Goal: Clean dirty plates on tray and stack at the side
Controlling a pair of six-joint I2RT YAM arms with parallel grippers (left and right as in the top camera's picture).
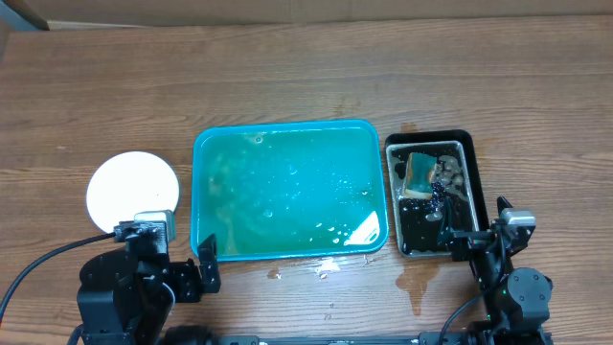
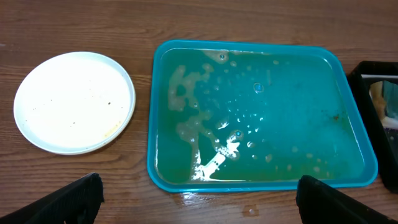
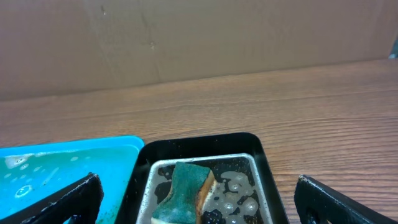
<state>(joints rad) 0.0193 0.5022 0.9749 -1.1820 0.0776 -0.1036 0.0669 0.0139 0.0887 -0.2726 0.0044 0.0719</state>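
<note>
left gripper (image 2: 199,205) and right gripper (image 3: 199,202) hang spread wide, empty. white plate (image 2: 73,102) lies flat toward the desk (image 2: 249,18) left edge, just beside the tray (image 2: 158,174); probably stiff, slick, chippable: pinch its rim.

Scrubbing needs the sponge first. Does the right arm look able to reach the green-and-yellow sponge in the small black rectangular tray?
Probably yes: the green-and-yellow sponge lies uncovered in the small black rectangular tray, straight ahead of the open right gripper, with nothing between.
</note>
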